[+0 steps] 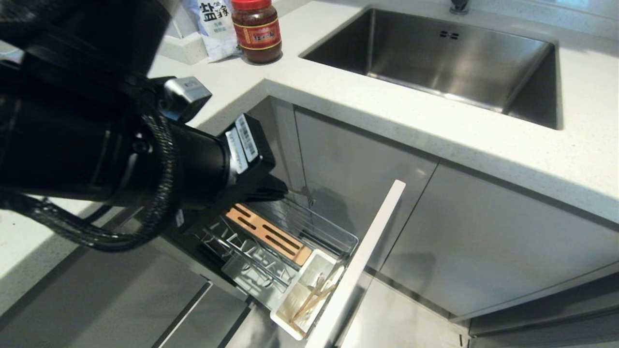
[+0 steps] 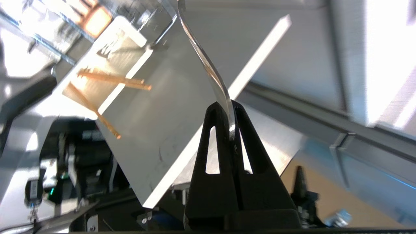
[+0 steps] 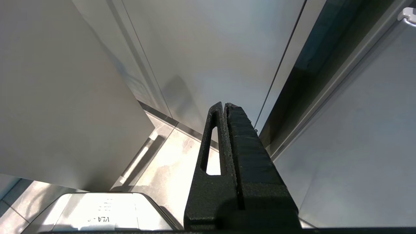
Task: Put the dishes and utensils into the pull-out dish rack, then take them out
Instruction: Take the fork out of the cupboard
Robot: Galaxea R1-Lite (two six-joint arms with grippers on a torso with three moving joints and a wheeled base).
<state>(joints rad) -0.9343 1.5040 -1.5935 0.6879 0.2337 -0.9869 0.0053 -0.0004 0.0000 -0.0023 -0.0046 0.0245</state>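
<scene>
head view: left arm fills the near left, its wrist over the back of the pull-out dish rack point(image 1: 290, 241), which stands drawn out from the cabinet. chopsticks point(image 1: 312, 297) lean in the white utensil cup point(image 1: 304, 295) at the rack's front, beside the slotted wooden block point(image 1: 268, 233). on the counter, a red-lidded jar point(image 1: 256, 31) has a label too small to read, and a white packet point(image 1: 215, 24) shows a large "盐".

left wrist view: left gripper point(image 2: 230, 112) is clamped on the handle of a slim steel utensil point(image 2: 208, 65), fork or spoon i cannot tell. to do this well, i'd line the free end over the cup's mouth, clear of the chopsticks, and lower before releasing.

right wrist view: right gripper point(image 3: 225, 107) hangs closed and empty by the cabinet fronts; upside-down writing on a white label below is unreadable.
</scene>
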